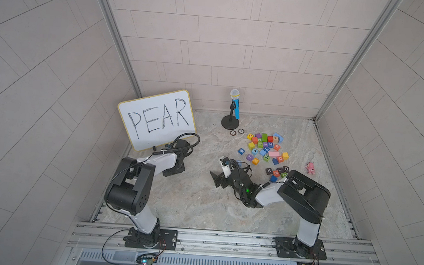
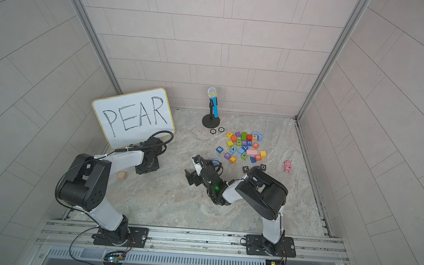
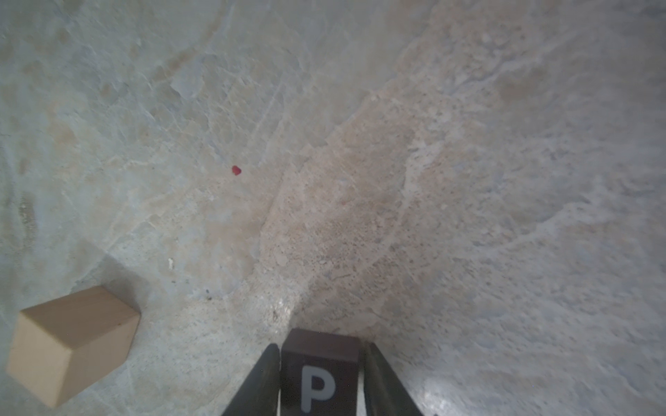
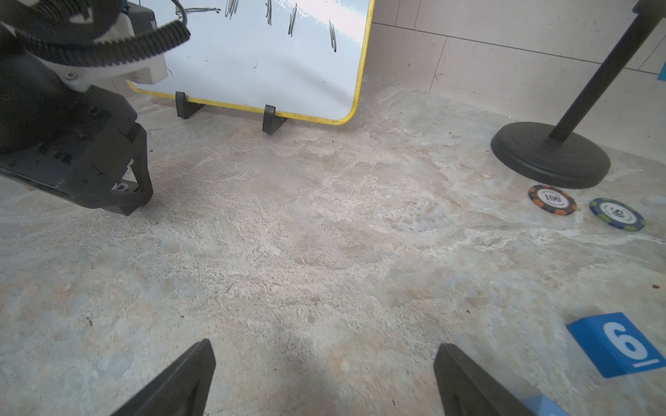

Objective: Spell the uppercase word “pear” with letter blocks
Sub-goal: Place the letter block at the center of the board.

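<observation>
Marbled tabletop (image 3: pixel 468 180): left gripper (image 3: pixel 320 345) is straddling dark purple P cube (image 3: pixel 319 378) near yellow-edged whiteboard (image 1: pixel 156 119), clamp unclear; right gripper (image 4: pixel 324 344) is gaping empty. Pads (image 3: pixel 265 371) should be seating flat, centred.

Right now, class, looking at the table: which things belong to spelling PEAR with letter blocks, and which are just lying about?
Belong to the job:
dark P block, yellow E block, blue A block, orange-red R block, whiteboard reading PEAR.

Lying about:
microphone, two poker chips, pink toy, plain wooden cube, blue 6 block, long pink block.
</observation>
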{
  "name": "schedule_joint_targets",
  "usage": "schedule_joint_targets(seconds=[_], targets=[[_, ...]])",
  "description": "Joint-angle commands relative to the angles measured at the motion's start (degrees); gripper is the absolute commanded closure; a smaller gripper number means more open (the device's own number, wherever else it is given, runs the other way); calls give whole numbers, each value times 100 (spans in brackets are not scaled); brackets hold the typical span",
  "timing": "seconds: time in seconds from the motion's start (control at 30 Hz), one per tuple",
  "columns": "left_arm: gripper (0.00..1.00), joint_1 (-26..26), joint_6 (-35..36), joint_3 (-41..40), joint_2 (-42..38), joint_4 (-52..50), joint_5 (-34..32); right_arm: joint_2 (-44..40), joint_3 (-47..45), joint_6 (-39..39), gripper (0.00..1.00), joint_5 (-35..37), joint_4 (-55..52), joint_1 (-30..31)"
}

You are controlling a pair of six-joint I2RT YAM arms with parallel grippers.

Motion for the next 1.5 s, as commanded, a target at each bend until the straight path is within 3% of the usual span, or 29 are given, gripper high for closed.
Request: schedule_joint_targets(seconds=[0.0, 0.3, 0.77, 1.27, 1.47], targets=[[60, 41, 97, 169, 66, -22, -12, -41, -77, 30, 0, 114, 148, -38], [65, 72, 534, 600, 325, 11, 112, -45, -117, 70, 0, 146, 211, -82], [66, 84, 2239, 1578, 964, -456, 467, -134, -221, 131, 0, 233, 351, -124], [65, 112, 2266, 1520, 1037, -639, 489, -192, -297, 201, 0, 297, 553, -144], [59, 110, 2212, 1519, 1040, -637, 474, -218, -297, 201, 0, 303, 572, -144]])
